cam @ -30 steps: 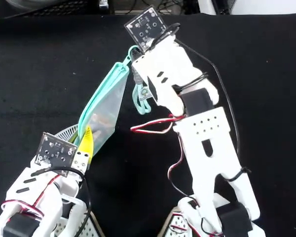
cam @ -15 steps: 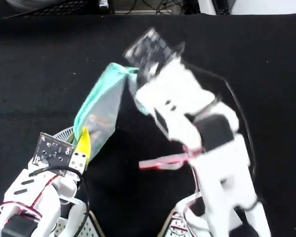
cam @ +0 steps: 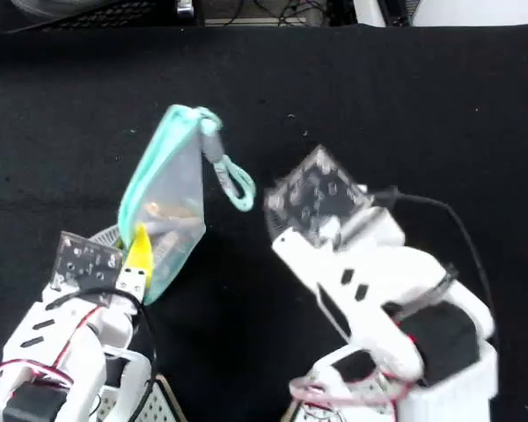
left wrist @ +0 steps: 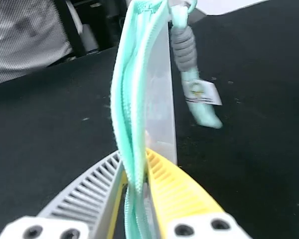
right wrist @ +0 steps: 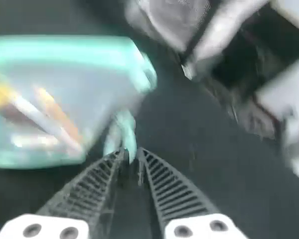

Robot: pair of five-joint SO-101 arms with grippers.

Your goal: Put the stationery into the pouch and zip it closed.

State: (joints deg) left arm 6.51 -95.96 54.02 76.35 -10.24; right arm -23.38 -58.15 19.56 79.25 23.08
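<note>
Left gripper point(left wrist: 135, 162) clamped on pouch point(cam: 169, 189) lower end; stationery point(cam: 163, 213) inside. Right gripper point(right wrist: 131, 154) together, empty, near pouch's pull cord point(cam: 235, 183). Zip appears closed; next: lay pouch on bench, release.

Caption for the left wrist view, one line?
Left gripper clamps the mint-edged pouch by its zipper edge, strap hanging beside it.
</note>
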